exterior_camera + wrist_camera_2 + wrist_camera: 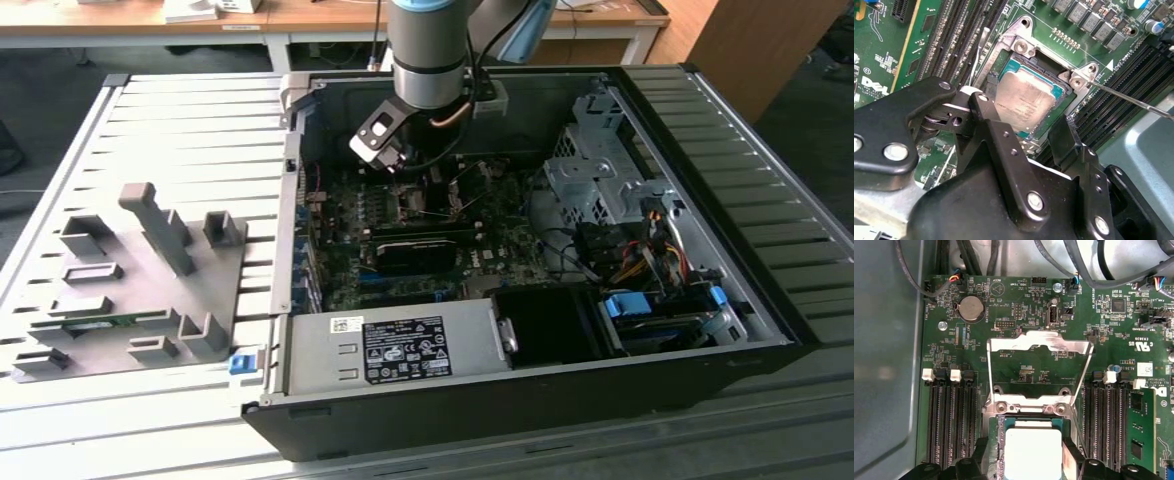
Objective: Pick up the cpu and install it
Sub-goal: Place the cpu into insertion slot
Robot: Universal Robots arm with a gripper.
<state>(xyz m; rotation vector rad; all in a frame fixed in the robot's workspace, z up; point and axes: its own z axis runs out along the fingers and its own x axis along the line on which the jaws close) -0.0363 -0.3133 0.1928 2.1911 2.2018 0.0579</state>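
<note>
Jaws straddle one cpu (1026,102) in one socket (1023,46), grip impossible to tell.

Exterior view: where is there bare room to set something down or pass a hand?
The slatted table is bare on the exterior view's right of the computer case, and nearer the camera than the grey fixture tray. Inside the case it is crowded: the gripper is at the cpu, with cables beside.

Soft, even light covers the slatted table (174,120) in the exterior view. The inside of the open computer case (534,400) lies in shadow. In both wrist views the metal top of the cpu (1026,100) (1033,452) glares pale.
</note>
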